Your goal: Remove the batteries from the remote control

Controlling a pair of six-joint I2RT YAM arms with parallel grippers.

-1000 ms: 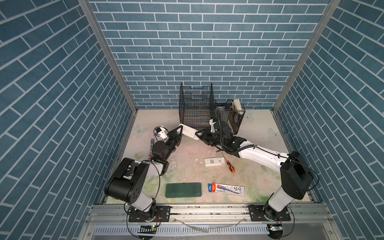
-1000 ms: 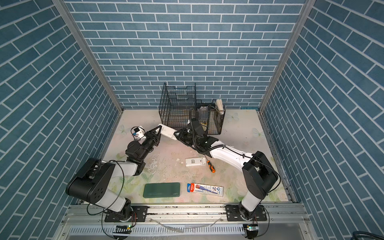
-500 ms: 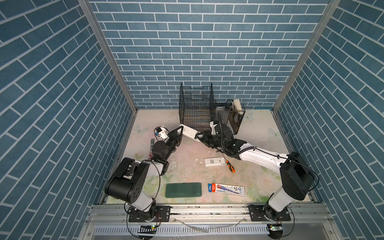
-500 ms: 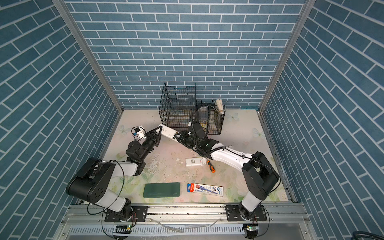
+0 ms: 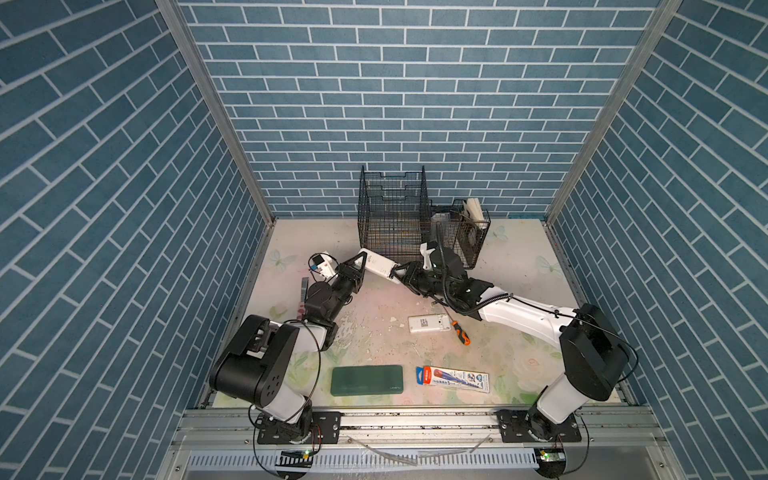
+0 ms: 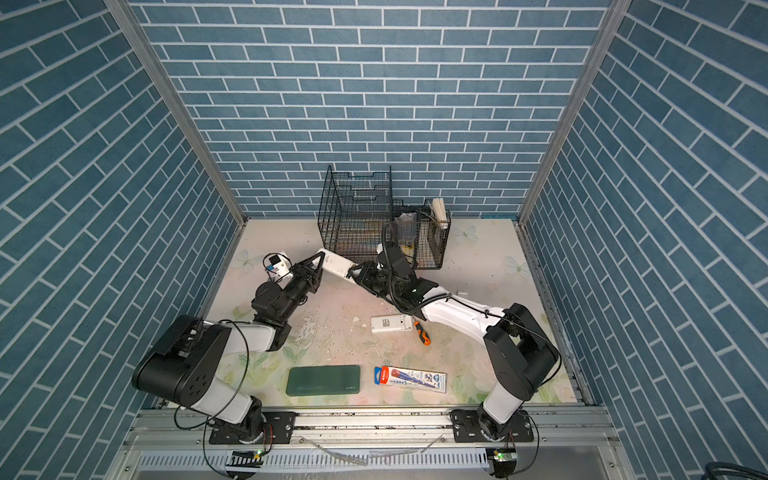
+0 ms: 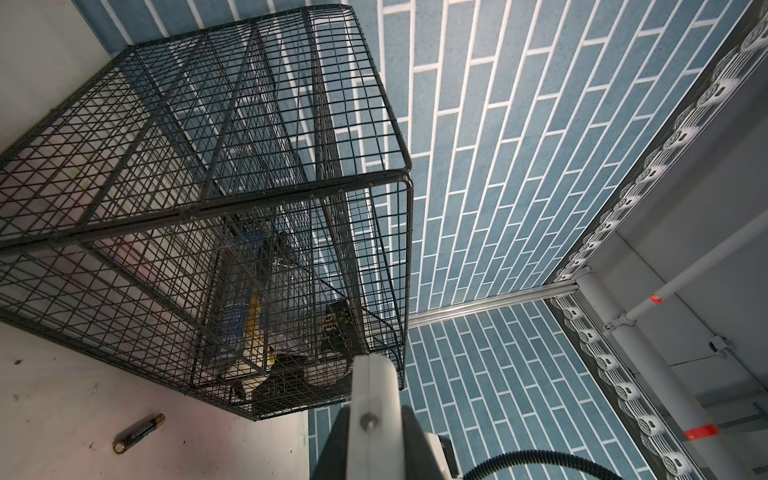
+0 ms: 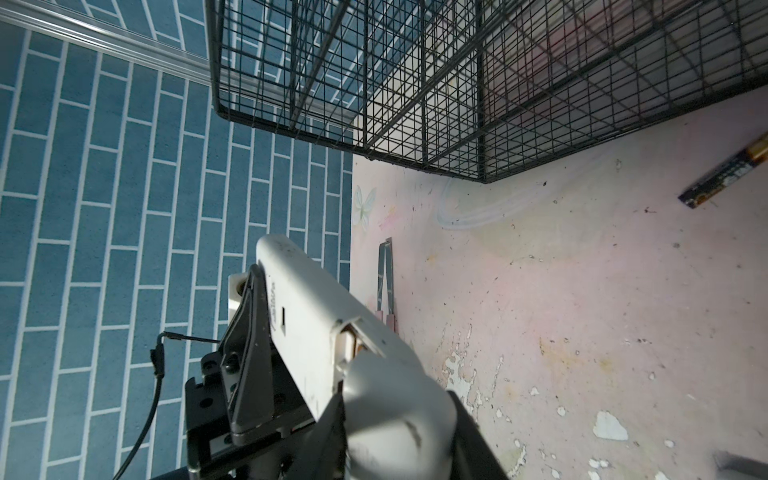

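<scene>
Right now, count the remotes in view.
2. The held remote is gripped by the left gripper; the loose remote lies on the table beside the screwdriver. Baskets may hide more.

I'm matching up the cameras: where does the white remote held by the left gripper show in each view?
In a top view: the remote slants at mid-table, in front of the wire cage.
In a top view: the same place.
Left wrist: white edge, bottom middle.
Right wrist: lower centre.
Shared landmark: the wire cage, in all four.
</scene>
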